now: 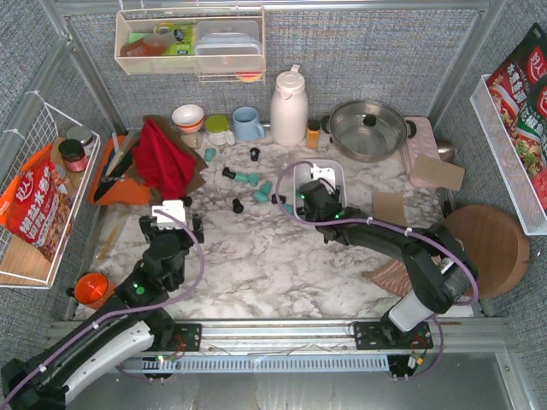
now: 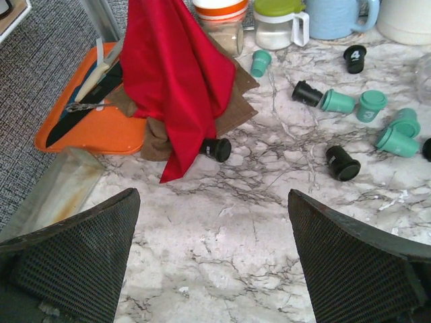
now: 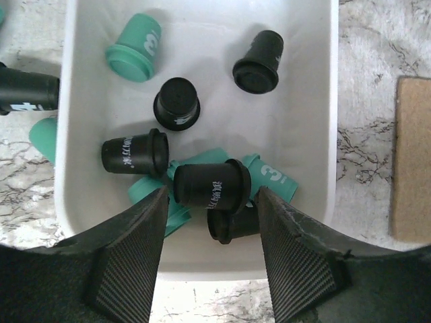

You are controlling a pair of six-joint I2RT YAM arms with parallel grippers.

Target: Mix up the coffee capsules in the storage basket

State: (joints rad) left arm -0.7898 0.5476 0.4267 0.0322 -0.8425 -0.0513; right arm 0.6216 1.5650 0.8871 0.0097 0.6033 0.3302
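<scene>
The white storage basket [image 1: 301, 171] sits right of the table's centre, and my right gripper [image 1: 318, 198] hovers over its near end. In the right wrist view the basket [image 3: 316, 101] holds several coffee capsules: a teal one [image 3: 135, 48] at the far left, black ones [image 3: 258, 64] [image 3: 176, 104] [image 3: 135, 153], and teal ones underneath [image 3: 273, 176]. A black capsule [image 3: 209, 184] lies on the pile between my right gripper's [image 3: 211, 202] fingers, with a small gap on each side. More capsules lie loose on the marble, teal [image 2: 337, 101] and black [image 2: 342, 163]. My left gripper [image 2: 212, 195] is wide open over bare marble.
A red cloth [image 1: 162, 158] drapes over brown fabric beside an orange tray [image 1: 128, 184] with tools. Bowl, jar, blue mug [image 1: 248, 124], white jug [image 1: 289, 107] and steel pot [image 1: 367, 128] line the back. Cardboard [image 1: 389, 207] and a round wooden board [image 1: 487, 248] lie on the right.
</scene>
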